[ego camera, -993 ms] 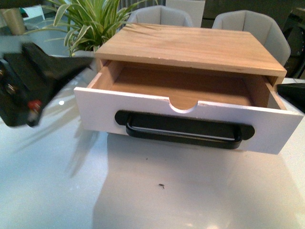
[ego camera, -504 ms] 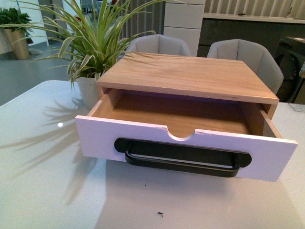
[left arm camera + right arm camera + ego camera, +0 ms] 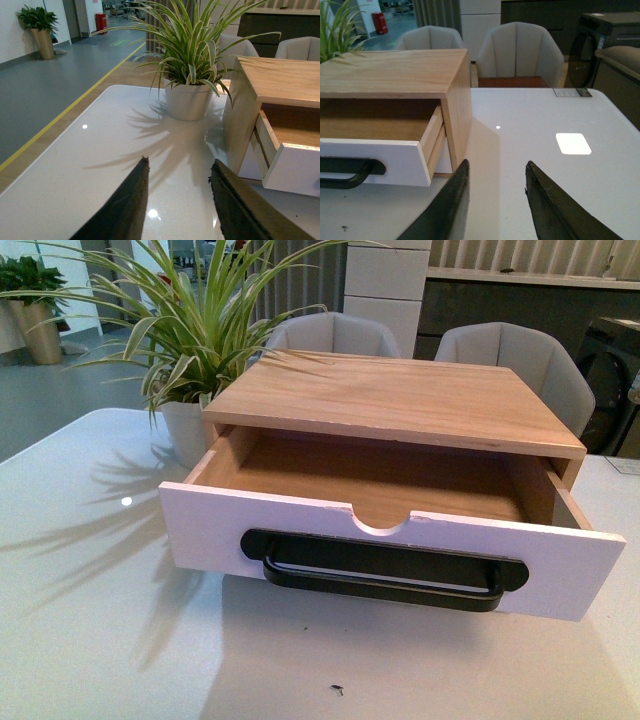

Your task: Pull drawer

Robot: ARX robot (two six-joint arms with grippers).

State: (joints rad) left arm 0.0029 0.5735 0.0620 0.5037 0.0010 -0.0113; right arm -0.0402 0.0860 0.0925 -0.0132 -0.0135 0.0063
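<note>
The drawer [image 3: 300,525] stands pulled well out of its light-wood cabinet [image 3: 400,395] in the front view, its white front showing the long black bar handle [image 3: 385,570] and a half-round notch. Its wooden inside is bare. Neither arm shows in the front view. In the left wrist view my left gripper [image 3: 177,167] is open over the white table, to the left of the cabinet [image 3: 272,85] and the drawer [image 3: 292,165]. My right gripper [image 3: 495,167] is open over the table to the right of the drawer [image 3: 380,157], with nothing between its fingers.
A potted spider plant [image 3: 185,350] stands at the cabinet's back left, also seen as the plant [image 3: 192,65] ahead of my left gripper. Two grey chairs [image 3: 500,350] sit behind the white table [image 3: 100,620]. A small dark speck [image 3: 338,690] lies near the front.
Two seconds ago my left arm filled the left of the front view and a dark part showed at the right edge; both have drawn out of sight. The drawer stays open.
</note>
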